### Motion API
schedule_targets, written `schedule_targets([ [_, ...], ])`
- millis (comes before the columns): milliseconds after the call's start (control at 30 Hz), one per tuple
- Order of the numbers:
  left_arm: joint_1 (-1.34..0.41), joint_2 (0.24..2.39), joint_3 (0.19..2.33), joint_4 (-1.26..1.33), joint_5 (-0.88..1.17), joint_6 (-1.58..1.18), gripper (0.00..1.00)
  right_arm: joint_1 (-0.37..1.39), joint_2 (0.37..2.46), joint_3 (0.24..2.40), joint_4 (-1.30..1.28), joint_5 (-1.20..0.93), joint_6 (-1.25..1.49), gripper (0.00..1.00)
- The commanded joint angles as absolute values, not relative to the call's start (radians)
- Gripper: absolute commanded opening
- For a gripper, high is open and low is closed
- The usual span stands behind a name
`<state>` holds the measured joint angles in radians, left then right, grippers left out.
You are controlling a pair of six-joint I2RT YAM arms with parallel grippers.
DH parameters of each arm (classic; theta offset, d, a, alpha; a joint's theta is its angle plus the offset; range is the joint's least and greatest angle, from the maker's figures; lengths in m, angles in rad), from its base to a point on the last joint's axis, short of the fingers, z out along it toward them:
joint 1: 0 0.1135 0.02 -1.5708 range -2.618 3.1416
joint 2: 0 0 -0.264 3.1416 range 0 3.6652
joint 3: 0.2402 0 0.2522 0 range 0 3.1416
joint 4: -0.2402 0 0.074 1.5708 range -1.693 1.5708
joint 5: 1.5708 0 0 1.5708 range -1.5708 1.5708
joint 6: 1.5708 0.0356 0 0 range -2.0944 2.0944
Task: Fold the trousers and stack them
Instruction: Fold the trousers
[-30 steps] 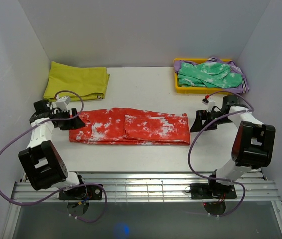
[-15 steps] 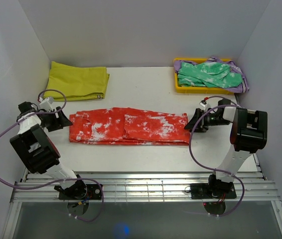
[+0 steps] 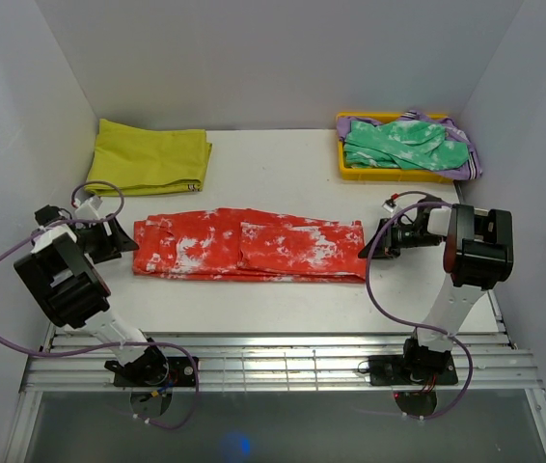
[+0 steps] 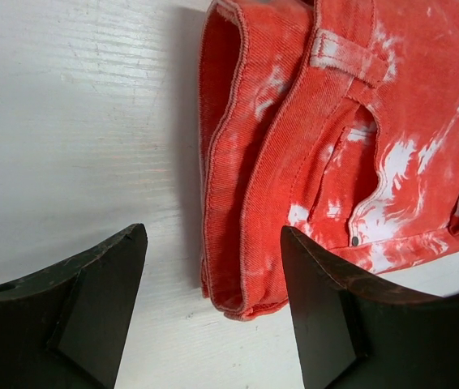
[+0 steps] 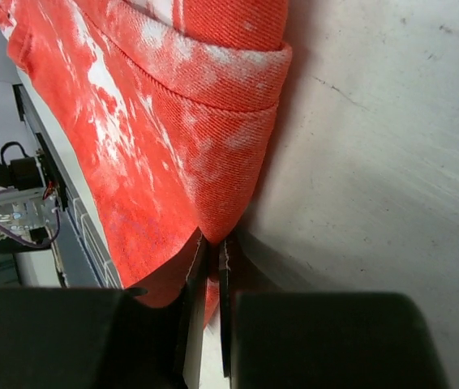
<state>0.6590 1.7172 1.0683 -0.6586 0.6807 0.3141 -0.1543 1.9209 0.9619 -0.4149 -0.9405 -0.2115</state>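
Observation:
The trousers (image 3: 249,244), red-orange with white blotches, lie folded lengthwise across the middle of the table. Their waistband end (image 4: 246,162) points left, the leg hems (image 5: 205,121) point right. My left gripper (image 3: 119,236) hovers open just off the waistband end, its two dark fingers (image 4: 92,292) straddling the band's near corner without touching it. My right gripper (image 3: 381,239) is shut on the hem edge of the trousers; the cloth is pinched between the closed fingertips (image 5: 199,267).
A folded yellow cloth (image 3: 148,157) lies at the back left. A yellow tray (image 3: 350,172) at the back right holds a green white-mottled garment (image 3: 403,145) over purple fabric. White walls enclose the table on three sides; a metal rail (image 3: 273,362) runs along the near edge.
The right gripper moved in to the hem end and closed on the cloth. The left arm swung outward to the left and its gripper stays open beside the waistband.

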Motion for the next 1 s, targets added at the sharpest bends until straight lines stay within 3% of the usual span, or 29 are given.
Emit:
schedule_targets([
  [0,0.661,1.724,1.054,-0.667,0.712,0.363,0.77,-0.161,1.904,0.992,-0.513,-0.844,-0.308,0.08],
  [433,0.626,1.741,0.976,-0.741,1.015,0.483,0.75,-0.279,1.737,1.184,-0.928,-0.842,-0.543,0.08],
  [700,0.444,1.758,0.948,-0.617,0.966,0.348,0.71,-0.291,1.687,1.344,-1.091,-1.007,-0.502,0.08],
  [933,0.376,1.809,0.945,-0.548,0.951,0.253,0.51,-0.291,1.674,1.42,-1.114,-1.141,-0.421,0.08],
  [967,0.365,1.81,0.945,-0.54,0.951,0.239,0.43,-0.285,1.667,1.428,-1.1,-1.16,-0.396,0.08],
])
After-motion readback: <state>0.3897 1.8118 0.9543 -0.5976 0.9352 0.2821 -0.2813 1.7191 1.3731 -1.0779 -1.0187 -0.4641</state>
